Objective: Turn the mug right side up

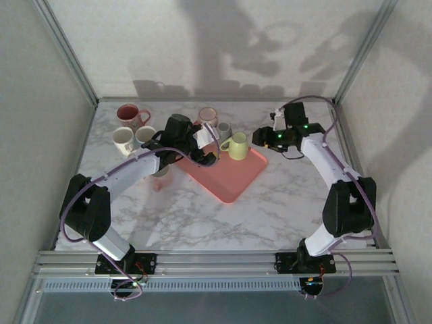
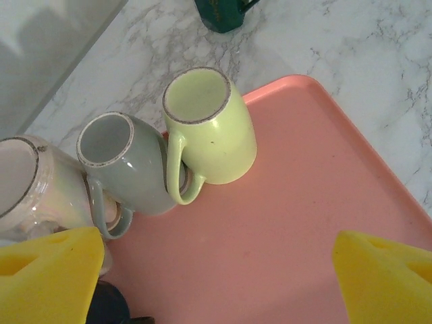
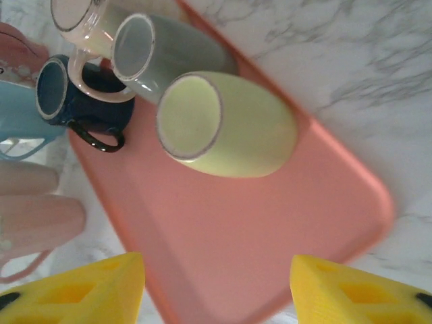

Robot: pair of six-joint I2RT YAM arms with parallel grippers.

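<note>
Reading lime mug (image 2: 209,128) as glazed ceramic: stiff, fairly heavy, slick, chipping if knocked. Finding it on pink tray (image 2: 304,223), mouth apparently down. Favouring pinch across body (handle crowded, grey mug (image 2: 125,165) just beside). Seeing left end effector (image 2: 216,273) and right end effector (image 3: 216,287) both wide, gripping nothing. Noting pale mug (image 2: 30,182) and dark blue mug (image 3: 74,101) clustering near tray corner on marble tabletop (image 2: 351,47).

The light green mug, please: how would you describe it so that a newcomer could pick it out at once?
Find the pink tray in the middle of the marble table. Mugs cluster at its far end; the light green mug is the rightmost there, beside a grey mug. It alone is pale yellow-green.
</note>
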